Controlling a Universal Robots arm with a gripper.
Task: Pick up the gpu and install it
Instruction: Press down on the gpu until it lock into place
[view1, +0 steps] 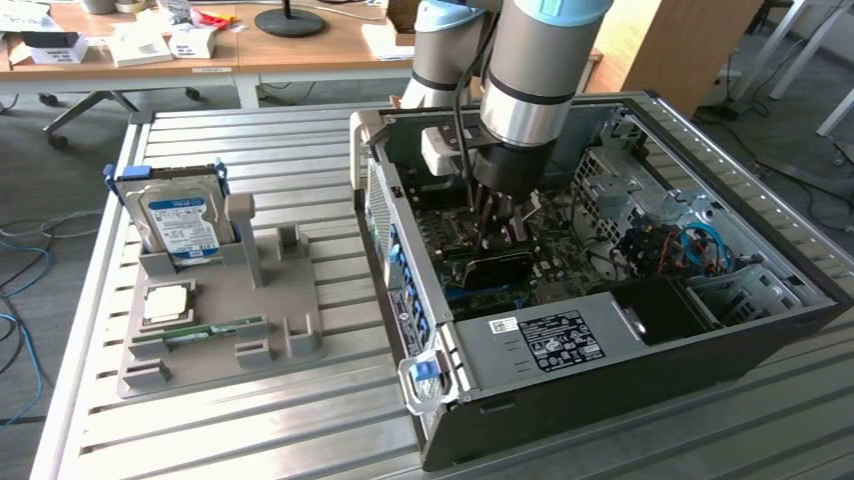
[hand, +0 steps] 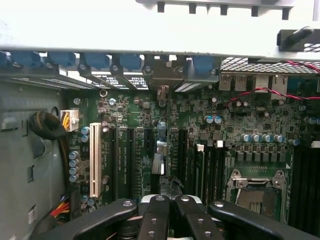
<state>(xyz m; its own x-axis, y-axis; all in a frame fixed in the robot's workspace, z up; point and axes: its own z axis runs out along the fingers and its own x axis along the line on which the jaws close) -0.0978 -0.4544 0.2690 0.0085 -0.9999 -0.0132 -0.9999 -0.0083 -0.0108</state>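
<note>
Gripper (view1: 497, 232) clenched inside computer case (view1: 747, 330) above motherboard (hand: 150, 145), cables (view1: 694, 245) beside, hard drive (view1: 180, 222) on holder (view1: 227, 330) apart.

Lab: robot arm (view1: 534, 80), slatted bench (view1: 267, 420), desks (view1: 200, 50).

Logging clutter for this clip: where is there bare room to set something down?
Free: slatted table in front of the grey holder, and the strip between holder and computer case. Crowded: inside the case, where the gripper reaches down.
</note>
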